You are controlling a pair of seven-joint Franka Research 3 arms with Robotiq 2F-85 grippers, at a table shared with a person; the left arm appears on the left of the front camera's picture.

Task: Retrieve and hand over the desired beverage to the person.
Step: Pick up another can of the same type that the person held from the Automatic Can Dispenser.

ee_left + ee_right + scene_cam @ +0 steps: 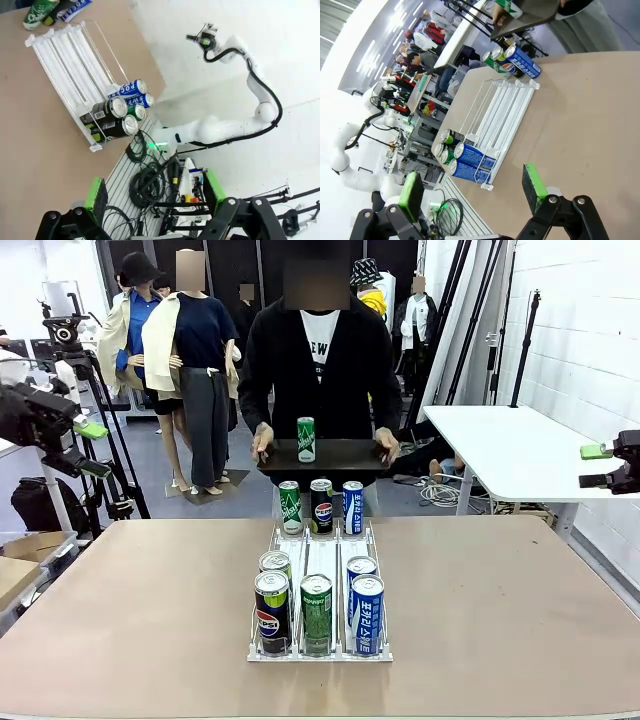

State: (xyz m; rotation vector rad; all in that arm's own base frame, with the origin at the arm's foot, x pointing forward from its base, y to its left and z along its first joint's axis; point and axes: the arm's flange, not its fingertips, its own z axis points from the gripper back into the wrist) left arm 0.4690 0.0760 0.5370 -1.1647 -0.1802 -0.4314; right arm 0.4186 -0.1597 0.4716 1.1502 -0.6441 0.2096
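Left gripper [154,190] and right gripper [472,187] were seen wide open, empty.
Cans [317,612] were stood in the rack [322,548] toward the table's [520,620] near edge; stiff, slippery, probably full, best taken at mid-body.

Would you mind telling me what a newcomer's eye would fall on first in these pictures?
First, the white can rack in the middle of the table, five cans at its near end and three cans at its far end. Then the person at the far side, holding a black tray with one green can upright on it. The left gripper and right gripper hang open, raised at either side.
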